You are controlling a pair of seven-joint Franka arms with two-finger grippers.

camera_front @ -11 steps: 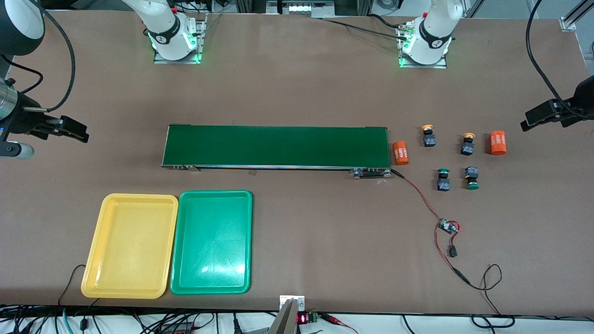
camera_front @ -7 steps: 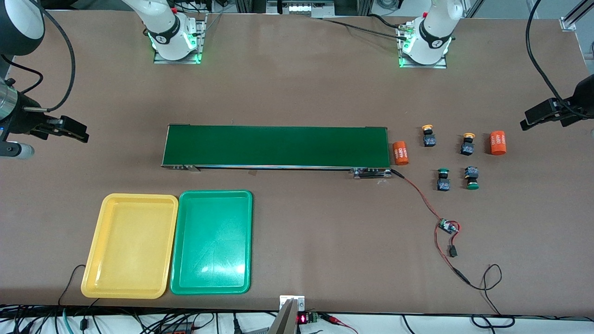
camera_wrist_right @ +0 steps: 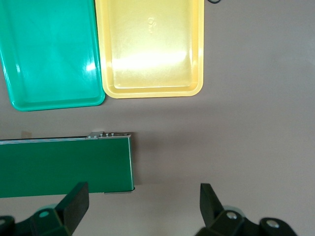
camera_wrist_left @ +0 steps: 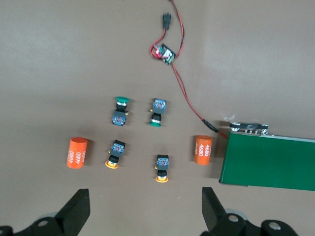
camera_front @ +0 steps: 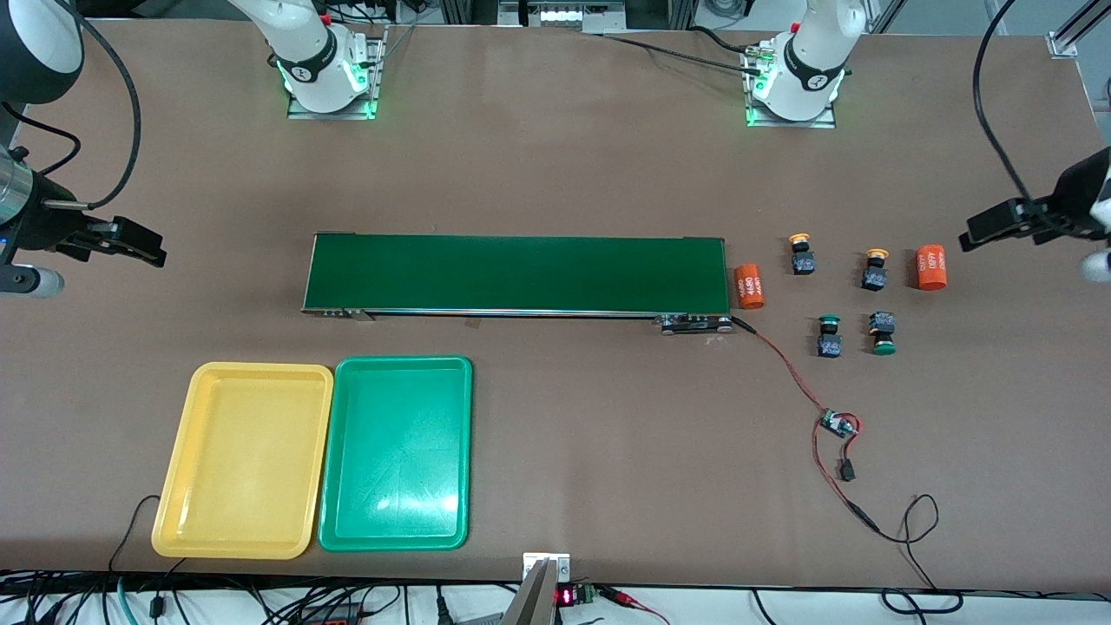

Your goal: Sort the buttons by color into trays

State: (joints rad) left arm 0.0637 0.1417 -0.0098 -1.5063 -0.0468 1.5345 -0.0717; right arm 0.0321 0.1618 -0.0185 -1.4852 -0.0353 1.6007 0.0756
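Left gripper (camera_front: 998,227) has edged toward the buttons (camera_front: 838,291), jaws open like the waiting right gripper's (camera_front: 130,241); both trays (camera_front: 325,456) empty, all four unsorted.

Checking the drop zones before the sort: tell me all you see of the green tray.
The green tray is a shallow rectangle of glossy plastic with rounded corners and a raised rim. It lies flat on the table, holding nothing, nearer the front camera than the conveyor belt. One long edge sits against the matching yellow tray. No gripper touches it.
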